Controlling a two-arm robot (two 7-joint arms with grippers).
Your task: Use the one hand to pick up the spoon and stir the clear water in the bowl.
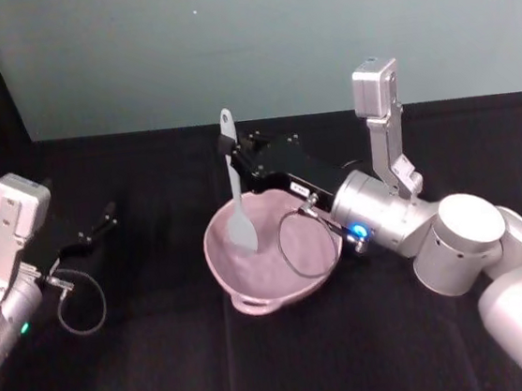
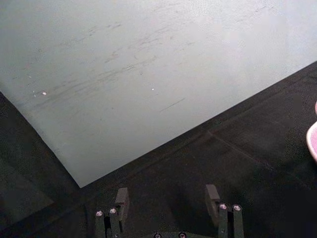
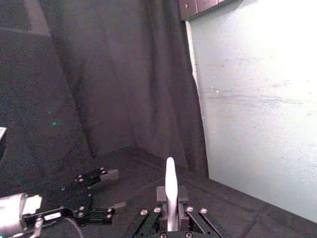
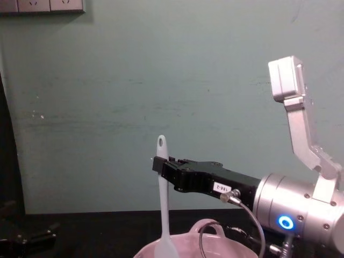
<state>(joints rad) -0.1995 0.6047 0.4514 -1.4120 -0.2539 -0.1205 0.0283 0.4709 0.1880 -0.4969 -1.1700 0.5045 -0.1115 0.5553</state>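
Firmly closed on the upper handle of the spoon (image 1: 235, 194), just under the hole at its end, the right end effector (image 1: 230, 148) hangs above the bowl (image 1: 216, 265). The spoon is white and slim and stands nearly upright. Its flat, rounded blade is down inside the bowl, toward the far side. The bowl is pale pink and glossy, with a small loop handle on its near rim. The water is too clear to make out. A black cable (image 1: 297, 244) loops from the arm over the bowl's right side. Well to the left of the bowl, the left end effector (image 1: 105, 217) rests low over the black table (image 1: 168, 376), fingers spread and holding nothing.
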